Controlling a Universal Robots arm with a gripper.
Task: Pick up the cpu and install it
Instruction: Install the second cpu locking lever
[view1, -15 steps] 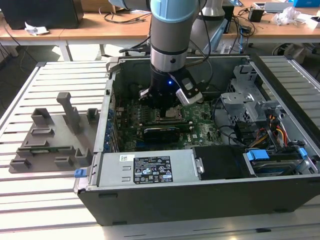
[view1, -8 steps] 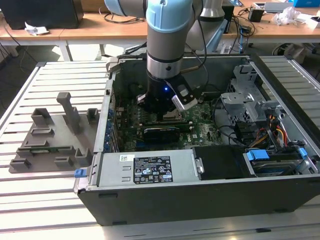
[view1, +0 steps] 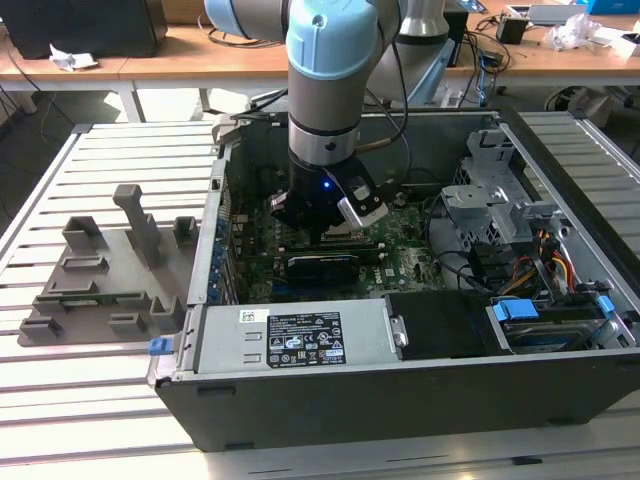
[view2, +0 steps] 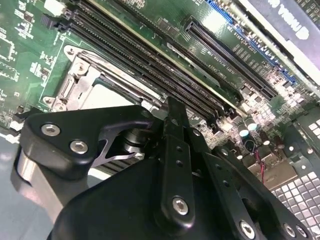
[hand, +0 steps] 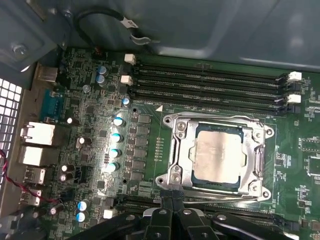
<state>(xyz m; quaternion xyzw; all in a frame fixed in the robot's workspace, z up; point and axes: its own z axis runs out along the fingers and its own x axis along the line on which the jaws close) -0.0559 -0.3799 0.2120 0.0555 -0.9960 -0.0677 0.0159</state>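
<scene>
The cpu (hand: 218, 158) lies flat inside the metal socket frame (hand: 176, 150) on the green motherboard (hand: 145, 145), its silver top showing in the first wrist view. The gripper (hand: 171, 200) hangs just beside the frame's edge, fingers closed together and holding nothing, within the open computer case (view1: 400, 400). A grey tray (view1: 100, 280) sits on the counter (view1: 100, 420), well apart from the case.

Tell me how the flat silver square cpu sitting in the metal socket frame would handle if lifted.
The flat silver square cpu looks thin and rigid, so probably stiff and light. Its smooth metal top could be slippery. Lying low inside the metal socket frame, its edges seem hard to reach, and it is likely fragile.
</scene>
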